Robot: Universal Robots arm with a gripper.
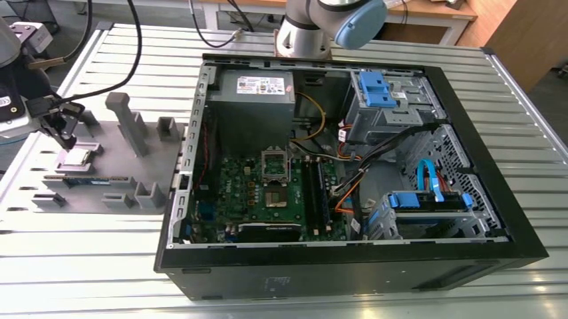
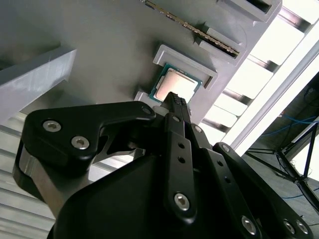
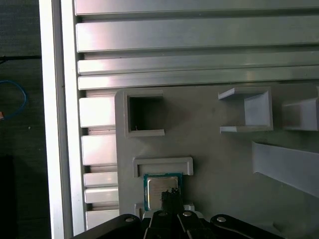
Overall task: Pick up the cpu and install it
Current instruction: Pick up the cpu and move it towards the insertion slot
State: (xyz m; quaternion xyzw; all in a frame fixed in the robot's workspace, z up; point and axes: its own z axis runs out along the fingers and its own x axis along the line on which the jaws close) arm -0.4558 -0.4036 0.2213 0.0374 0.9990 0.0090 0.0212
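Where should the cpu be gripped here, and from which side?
The cpu lies flat, metal top up, between two raised lips of the grey tray. Probably best: come straight down and pinch the two edges the lips leave free.

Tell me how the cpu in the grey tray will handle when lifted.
The cpu looks thin, flat and rigid, so probably stiff and light. Its shiny metal top may be slippery. Lying flat in a walled pocket of the tray, it likely won't roll or slide, but could catch on the walls if pushed.
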